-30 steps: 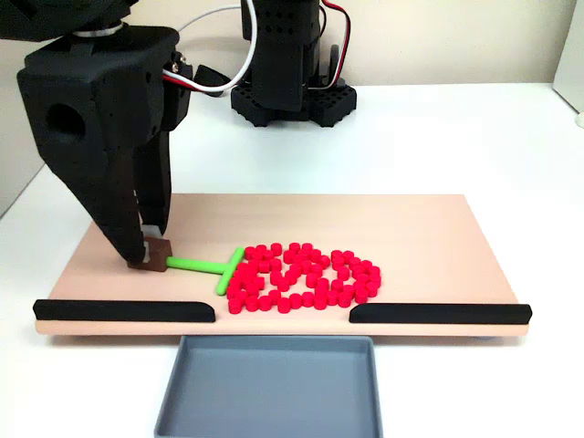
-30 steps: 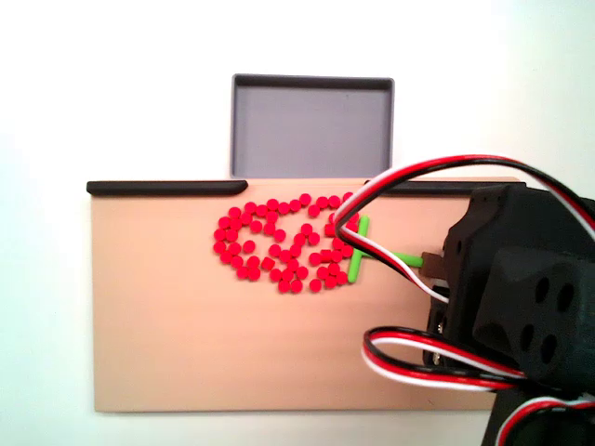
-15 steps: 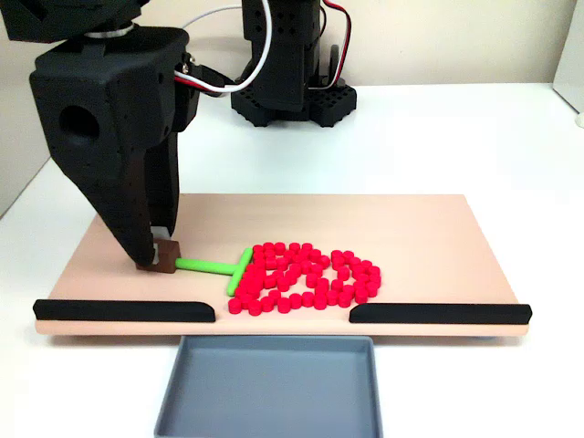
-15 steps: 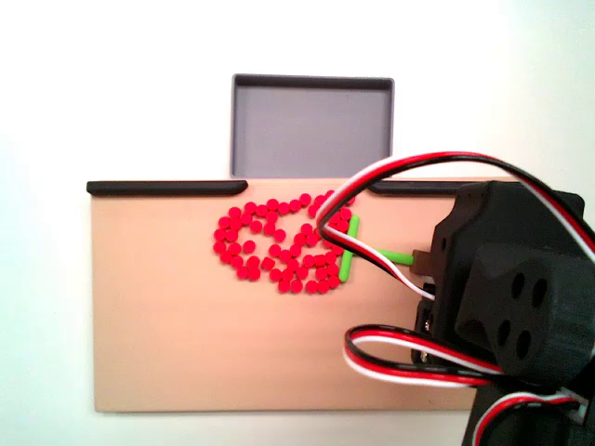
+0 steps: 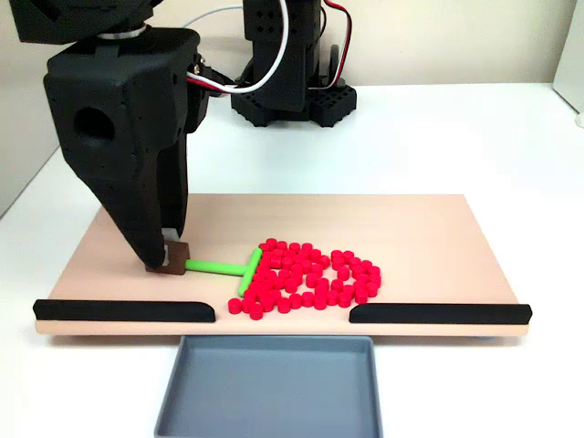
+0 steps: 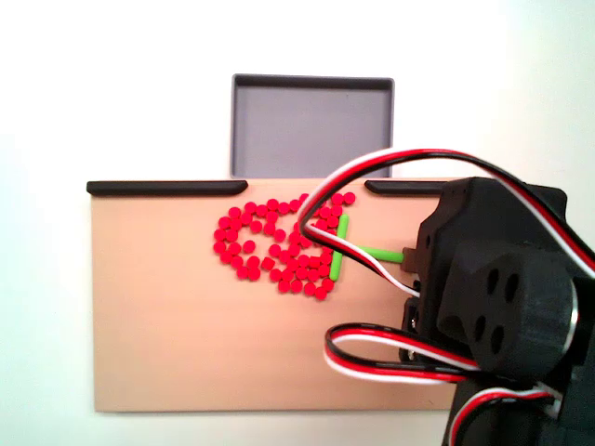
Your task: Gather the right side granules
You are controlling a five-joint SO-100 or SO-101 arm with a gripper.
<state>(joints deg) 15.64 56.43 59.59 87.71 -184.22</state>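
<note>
Gripping green T-tool [image 5: 228, 268] by brown end block | pincer [image 5: 167, 258] clenched on it, low on board [image 5: 429, 237] | T-bar touching granules [image 5: 310, 281] pile, board centre, near front gap above grey tray [image 5: 269, 383]

Lab bench, white table [image 5: 456, 137], wooden board [image 5: 420, 237]

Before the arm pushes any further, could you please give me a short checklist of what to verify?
1. Gripper shut on the brown end block of the green T-shaped plastic tool: ok.
2. Tool's crossbar touching the pile of small red cylindrical granules: ok.
3. Granules all on the tan wooden board: ok.
4. Gap between the two black edge rails lined up with the grey tray: ok.
5. Tool tip under the white and red cables in a fixed view: cannot tell.
</note>
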